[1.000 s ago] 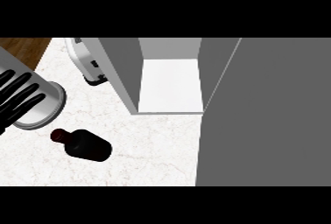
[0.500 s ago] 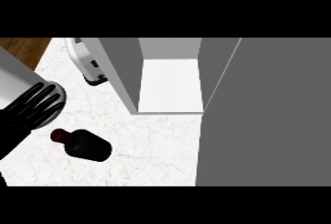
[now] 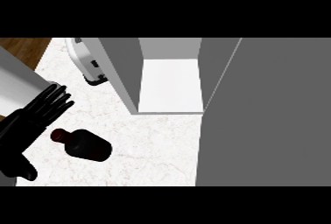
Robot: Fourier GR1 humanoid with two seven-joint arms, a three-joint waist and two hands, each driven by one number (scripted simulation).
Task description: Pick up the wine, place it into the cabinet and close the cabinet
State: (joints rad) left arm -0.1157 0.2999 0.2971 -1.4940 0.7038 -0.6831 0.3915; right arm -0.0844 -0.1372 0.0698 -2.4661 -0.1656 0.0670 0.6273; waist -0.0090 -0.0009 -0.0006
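Observation:
The wine bottle (image 3: 82,145), dark with a reddish cap, lies on its side on the white marble counter (image 3: 149,148), its neck pointing up-left. My left hand (image 3: 26,131) is just left of the neck with straight fingers (image 3: 53,101) pointing up-right and the thumb low at the left edge; it is open and holds nothing. Whether it touches the cap I cannot tell. The cabinet (image 3: 169,85) stands open at the top centre, showing a white shelf. Its grey door (image 3: 265,113) fills the right side. My right hand is out of sight.
A white appliance (image 3: 87,61) stands on the counter left of the cabinet's side wall. Wooden floor (image 3: 22,48) shows beyond the counter's top-left edge. A grey-white cylinder covers the upper left.
My left hand has swung down and to the right from the left edge, ending beside the bottle's neck. The bottle and the cabinet door have not moved.

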